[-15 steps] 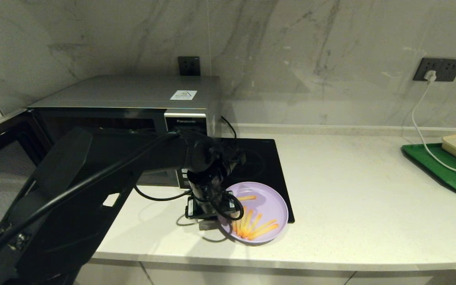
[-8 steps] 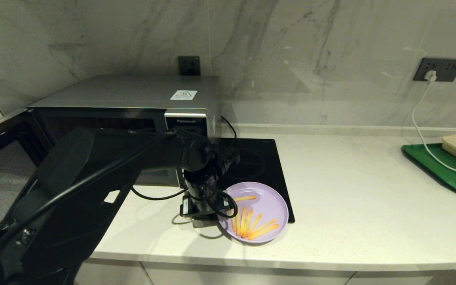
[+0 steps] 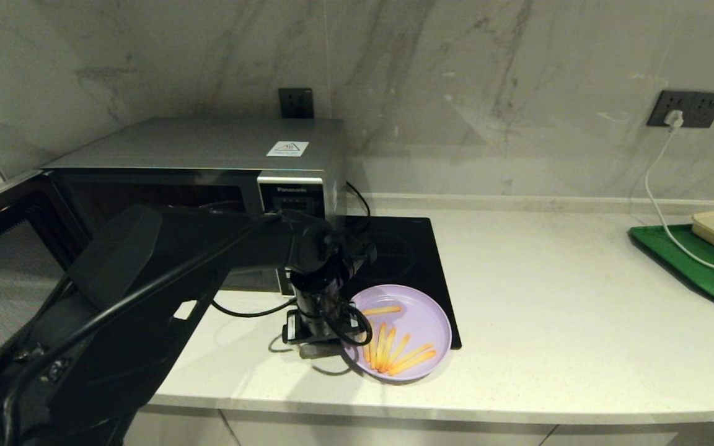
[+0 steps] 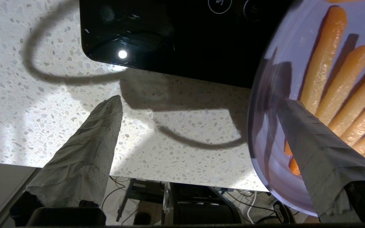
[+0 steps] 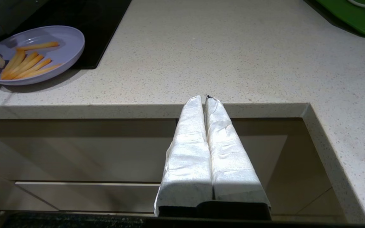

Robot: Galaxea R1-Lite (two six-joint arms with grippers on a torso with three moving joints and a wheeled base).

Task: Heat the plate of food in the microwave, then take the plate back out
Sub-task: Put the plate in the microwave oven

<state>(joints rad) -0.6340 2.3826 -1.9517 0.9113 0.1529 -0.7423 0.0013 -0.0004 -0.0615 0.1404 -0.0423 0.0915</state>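
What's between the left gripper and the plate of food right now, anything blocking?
Nothing visible. The left gripper is open and straddles the left rim of the plate of food: one finger over the fries, the other over bare counter.

Black arm point(image 3: 146, 266) w/ cables; pincer fingers point(image 5: 211, 152) white-wrapped.

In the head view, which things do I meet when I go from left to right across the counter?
Microwave → left hand → plate of food → white cable → green tray.
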